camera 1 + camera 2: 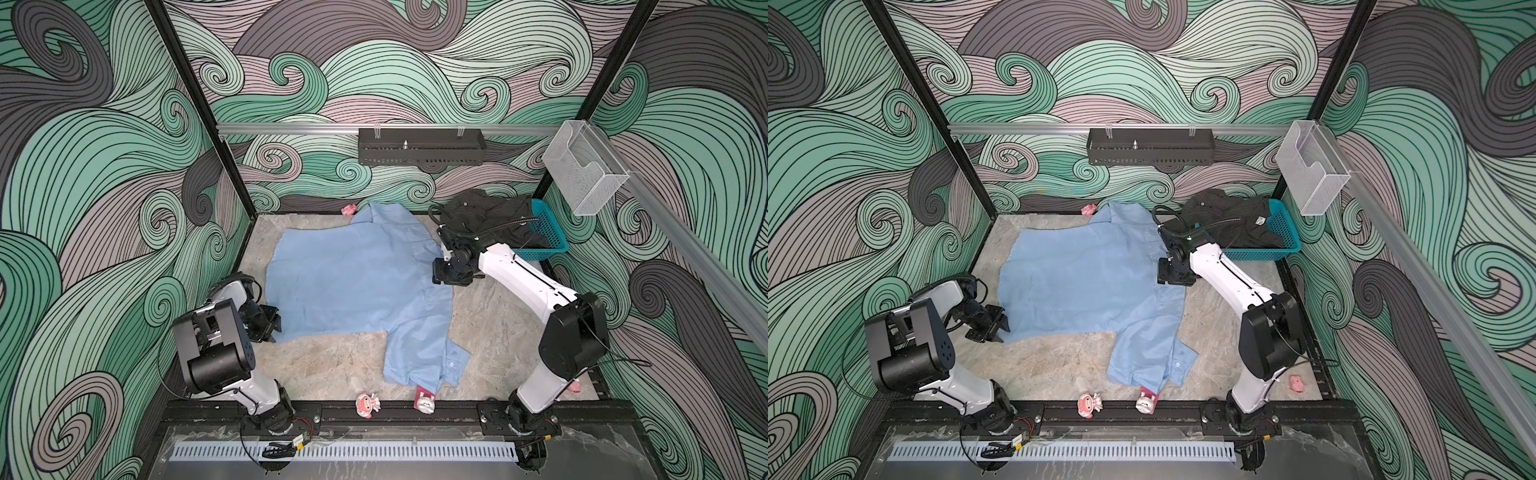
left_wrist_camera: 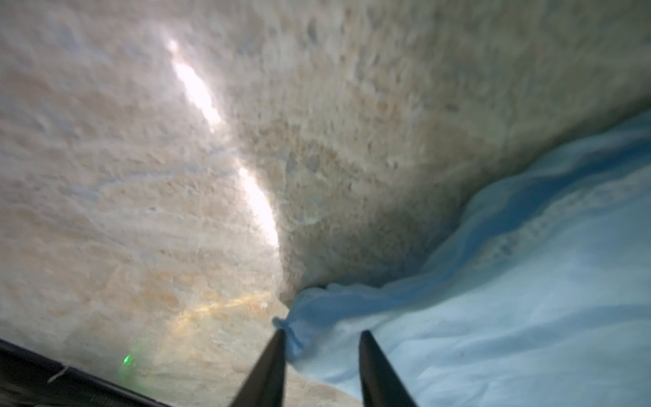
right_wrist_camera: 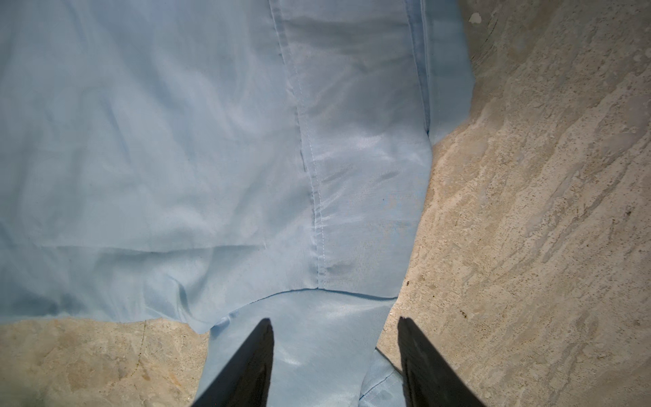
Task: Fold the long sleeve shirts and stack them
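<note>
Down at the near-left corner of the light blue shirt (image 1: 357, 282) is where we think the next move gets decided. The left gripper (image 2: 322, 338) sits low on the table (image 1: 490, 324) right at that corner. In its wrist view the bunched tip of cloth lies between the jaws, which are narrow but with a gap showing, so we wouldn't call it a pinch yet. From there the whole shirt spreads away toward the middle and far side, with the collar (image 1: 372, 210) at the right side. That puts the long axis running left-to-right, as best we can read it, and one sleeve (image 1: 419, 357) trails down the right side toward the front rail. The right gripper (image 3: 334, 327) hangs over the spot where that sleeve meets the body, jaws wide and holding nothing, so it's clearly the closer arm for that side. The dark shirt (image 1: 482, 216) is heaped in the teal basket (image 1: 544, 226) at the far right, untouched. The surface is a glossy stone-look slab, so cloth should slide a bit. Swirly wave walls (image 1: 104, 187) box us in, and the two toy figures (image 1: 368, 405) at the front edge leave little room there.
</note>
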`<state>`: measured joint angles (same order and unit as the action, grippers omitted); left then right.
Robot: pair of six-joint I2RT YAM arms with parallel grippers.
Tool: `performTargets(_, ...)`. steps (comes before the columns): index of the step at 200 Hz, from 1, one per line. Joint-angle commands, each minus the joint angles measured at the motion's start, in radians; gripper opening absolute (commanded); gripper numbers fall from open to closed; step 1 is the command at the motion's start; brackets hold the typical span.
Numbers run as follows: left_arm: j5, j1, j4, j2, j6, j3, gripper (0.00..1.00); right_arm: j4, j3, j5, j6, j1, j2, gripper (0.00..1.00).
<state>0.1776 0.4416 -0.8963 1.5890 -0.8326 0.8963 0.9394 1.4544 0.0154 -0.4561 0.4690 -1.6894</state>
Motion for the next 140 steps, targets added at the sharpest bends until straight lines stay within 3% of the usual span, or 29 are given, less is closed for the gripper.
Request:
performTargets(1,0.001,-0.003,0.064,0.013,-0.037,0.022,0.18,0.009,-0.026,0.022,-0.001,-0.001,0.058,0.58)
performTargets(22,0.040,-0.004,0.080,0.001,-0.028,0.038,0.00,0.008,-0.064,0.045,-0.015,-0.001,0.110,0.58)
performTargets(81,0.167,-0.004,0.022,-0.074,0.031,0.091,0.00,-0.062,-0.269,0.200,-0.080,-0.021,0.243,0.59)
performTargets(140,0.196,-0.003,-0.023,-0.098,0.069,0.108,0.00,-0.187,-0.471,0.329,-0.168,-0.036,0.208,0.61)
